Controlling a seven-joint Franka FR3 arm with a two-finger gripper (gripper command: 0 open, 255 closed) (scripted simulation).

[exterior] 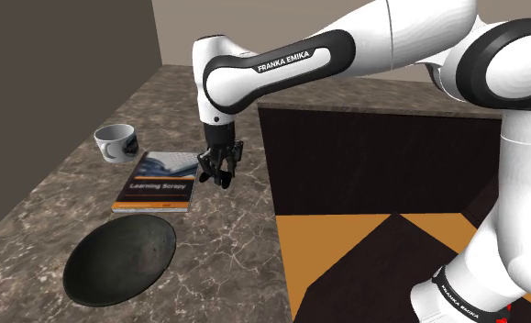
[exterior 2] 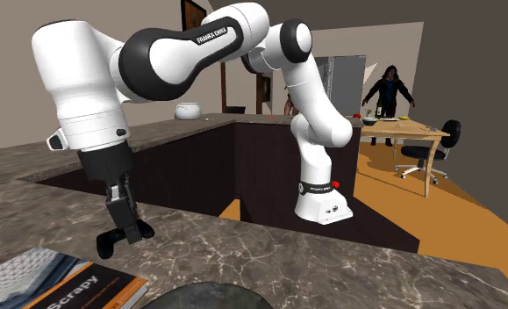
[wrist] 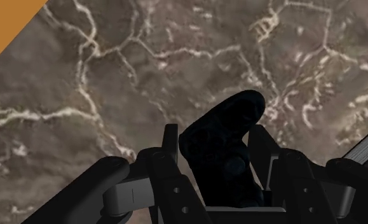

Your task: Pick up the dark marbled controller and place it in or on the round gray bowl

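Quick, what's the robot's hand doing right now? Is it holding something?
Gripper: closed on the dark controller, over the marbled counter.

Counter (exterior: pixel 226 248): carries 3 things: mug, book, bowl.
Mug (exterior: pixel 116 141): on the counter toward its far edge, behind the book and to the shoulder view's left of it.
Book (exterior: pixel 158 181): flat on the counter's middle, between mug and bowl.
Bowl (exterior: pixel 121 260): on the counter by its near edge, before the book, apart from it.
Gripper (exterior: pixel 215 176): above the counter, between the book and the counter's edge at the shoulder view's right.
Controller (wrist: pixel 220 146): clasped between the gripper's 2 fingers, above the counter.
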